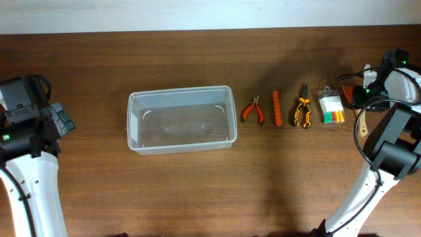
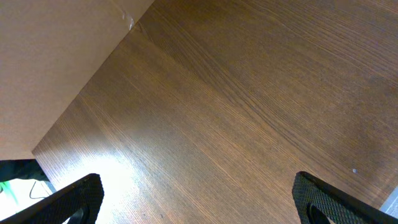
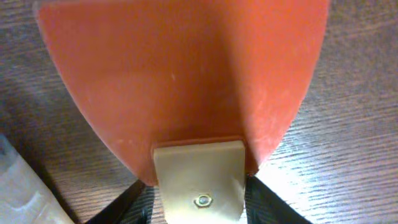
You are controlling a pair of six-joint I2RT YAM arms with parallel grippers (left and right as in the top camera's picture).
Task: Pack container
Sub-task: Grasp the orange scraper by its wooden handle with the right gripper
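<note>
The container is a clear plastic bin with nothing in it, left of centre on the table. To its right lie red-handled pliers, an orange bar, yellow-and-black pliers and a clear packet of coloured pieces. My right gripper is at the far right. In the right wrist view its fingers press both sides of the pale handle of an orange spatula lying on the table. My left gripper is at the far left, open and empty over bare wood.
The wooden table runs to a pale wall at the back. The spatula's wooden handle lies under my right arm. The clear packet's edge shows at the lower left of the right wrist view.
</note>
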